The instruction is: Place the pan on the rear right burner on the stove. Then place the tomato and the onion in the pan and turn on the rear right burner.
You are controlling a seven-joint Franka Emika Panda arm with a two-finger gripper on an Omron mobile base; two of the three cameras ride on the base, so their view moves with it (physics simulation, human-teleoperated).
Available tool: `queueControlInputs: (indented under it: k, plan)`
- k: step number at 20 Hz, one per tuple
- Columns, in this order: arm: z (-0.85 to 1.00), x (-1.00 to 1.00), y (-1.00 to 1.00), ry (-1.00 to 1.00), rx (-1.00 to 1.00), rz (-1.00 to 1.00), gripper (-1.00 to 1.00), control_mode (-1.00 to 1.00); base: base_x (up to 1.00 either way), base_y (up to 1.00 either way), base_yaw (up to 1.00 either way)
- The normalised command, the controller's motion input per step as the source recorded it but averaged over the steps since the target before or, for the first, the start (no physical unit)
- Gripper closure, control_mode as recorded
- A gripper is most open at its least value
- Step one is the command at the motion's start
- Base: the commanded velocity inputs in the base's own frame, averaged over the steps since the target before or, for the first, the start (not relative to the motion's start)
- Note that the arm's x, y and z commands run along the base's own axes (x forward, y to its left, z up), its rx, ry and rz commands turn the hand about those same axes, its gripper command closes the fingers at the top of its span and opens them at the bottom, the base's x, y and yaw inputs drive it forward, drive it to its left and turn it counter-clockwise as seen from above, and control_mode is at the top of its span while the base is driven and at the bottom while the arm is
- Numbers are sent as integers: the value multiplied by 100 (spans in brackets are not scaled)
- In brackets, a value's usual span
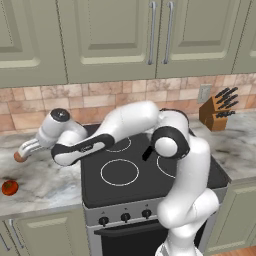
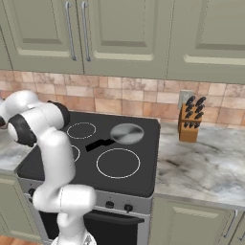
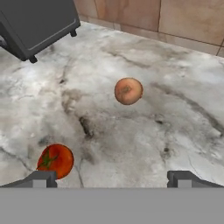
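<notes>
Sitting on the rear right burner (image 2: 127, 133) of the stove (image 2: 57, 167), the pan (image 2: 125, 134) has its black handle pointing toward the front left. The onion (image 3: 128, 91) and the tomato (image 3: 55, 160) lie apart on the marble worktop (image 3: 175, 131) left of the stove. The fingers (image 3: 112, 179) stand wide, holding nothing, above the worktop with the tomato near one tip.
</notes>
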Motion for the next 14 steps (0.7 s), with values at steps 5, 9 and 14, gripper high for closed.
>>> queueControlInputs:
  k: [5,9,14]
  plan:
    - [-8,12,11,0,0,0,-100,-100,0,0,0]
    - [-7,14,7,0,0,-2,-100,-100,0,0,0]
    - [-4,16,11,0,0,-9,-100,-100,0,0,0]
